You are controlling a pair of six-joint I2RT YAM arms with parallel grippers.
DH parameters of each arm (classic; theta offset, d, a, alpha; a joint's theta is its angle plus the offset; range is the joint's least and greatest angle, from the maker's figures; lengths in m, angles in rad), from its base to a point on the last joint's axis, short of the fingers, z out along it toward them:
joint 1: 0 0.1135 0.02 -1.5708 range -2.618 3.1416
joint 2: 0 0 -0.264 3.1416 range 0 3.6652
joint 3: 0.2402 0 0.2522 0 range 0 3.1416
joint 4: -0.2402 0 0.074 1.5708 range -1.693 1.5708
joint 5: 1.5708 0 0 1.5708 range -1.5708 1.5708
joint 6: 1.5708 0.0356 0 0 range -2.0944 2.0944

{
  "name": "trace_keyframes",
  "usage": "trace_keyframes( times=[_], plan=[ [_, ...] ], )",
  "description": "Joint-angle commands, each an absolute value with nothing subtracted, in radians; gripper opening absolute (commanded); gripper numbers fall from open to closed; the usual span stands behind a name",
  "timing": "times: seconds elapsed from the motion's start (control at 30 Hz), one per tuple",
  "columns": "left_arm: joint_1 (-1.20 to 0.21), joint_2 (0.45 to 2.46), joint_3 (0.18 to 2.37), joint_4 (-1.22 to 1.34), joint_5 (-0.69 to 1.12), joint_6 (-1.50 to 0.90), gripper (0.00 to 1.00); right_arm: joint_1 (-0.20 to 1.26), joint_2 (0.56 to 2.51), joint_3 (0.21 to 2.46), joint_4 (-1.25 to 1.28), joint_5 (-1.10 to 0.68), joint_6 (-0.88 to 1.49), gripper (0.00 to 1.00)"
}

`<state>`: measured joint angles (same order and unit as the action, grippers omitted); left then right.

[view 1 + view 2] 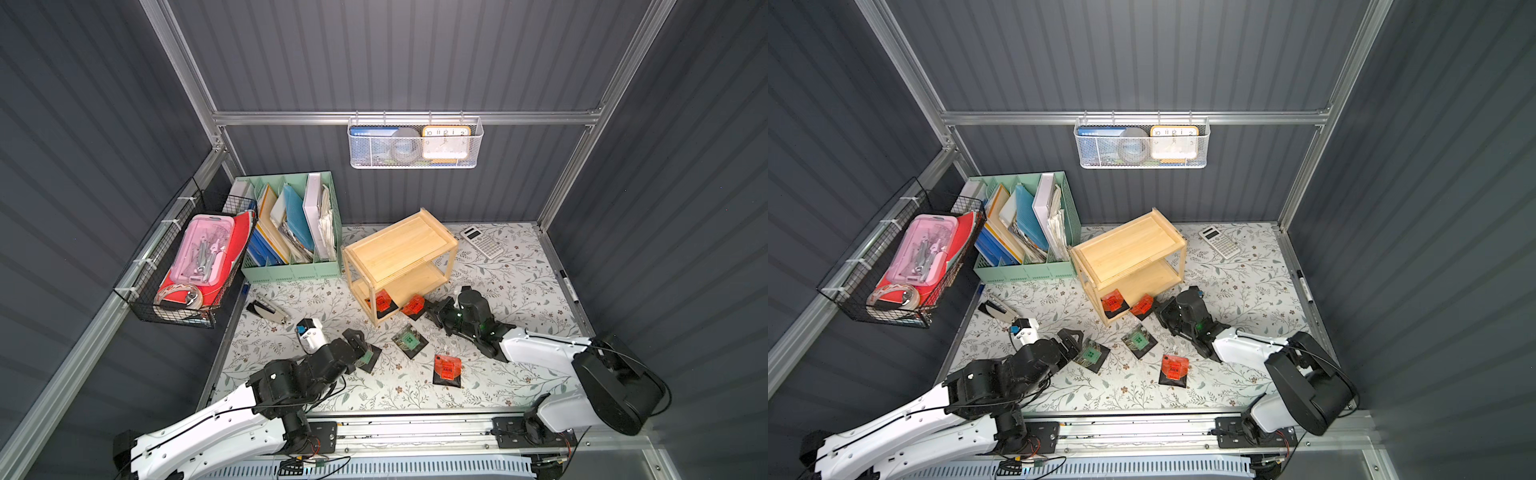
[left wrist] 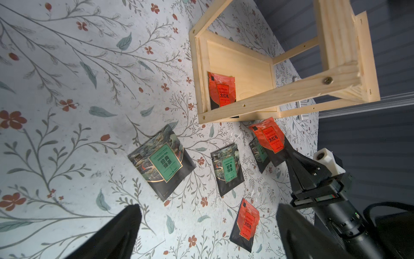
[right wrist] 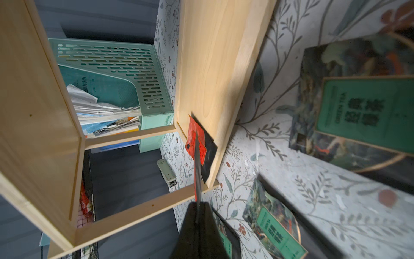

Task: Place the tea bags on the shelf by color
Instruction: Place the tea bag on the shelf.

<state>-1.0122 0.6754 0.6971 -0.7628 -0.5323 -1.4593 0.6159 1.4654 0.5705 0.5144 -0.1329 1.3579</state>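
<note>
The light wooden shelf (image 1: 399, 249) (image 1: 1129, 245) stands at the back middle, and one red tea bag (image 1: 381, 301) (image 2: 221, 92) lies on its lower tier. My right gripper (image 1: 428, 309) (image 3: 198, 206) is shut on a second red tea bag (image 1: 412, 306) (image 2: 268, 136) (image 3: 197, 161), held edge-up just outside that tier's front rim. A third red tea bag (image 1: 447, 369) lies flat on the table. My left gripper (image 1: 359, 345) (image 2: 208, 224) hangs open over a green tea bag (image 1: 1090, 355) (image 2: 165, 163). Another green tea bag (image 1: 409, 340) lies mid-table, and a third (image 2: 259, 152) is partly hidden under the held one.
A mint-green file organizer (image 1: 291, 232) stands left of the shelf, with a black wire basket (image 1: 187, 266) on the left wall. A stapler (image 1: 268, 309), a calculator (image 1: 482, 243) and a marker (image 1: 568, 286) lie on the floral table. A white mesh basket (image 1: 411, 143) hangs behind.
</note>
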Motion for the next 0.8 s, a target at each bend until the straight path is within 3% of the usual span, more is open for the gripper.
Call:
trace_keyframes(
  times=[0.0, 0.27, 0.77],
  plan=[
    [-0.979, 0.686, 0.736, -0.796, -0.552, -1.364, 1.0, 0.607, 1.524, 0.611, 0.613, -0.116, 1.381, 0.0],
    [-0.676, 0.815, 0.783, -0.681, -0.276, -1.07, 1.0, 0.59, 1.642, 0.693, 0.652, -0.102, 1.375, 0.0],
    [-0.413, 0.975, 0.821, -0.58, -0.033, -0.857, 1.0, 0.566, 1.809, 0.818, 0.694, -0.094, 1.381, 0.0]
  ],
)
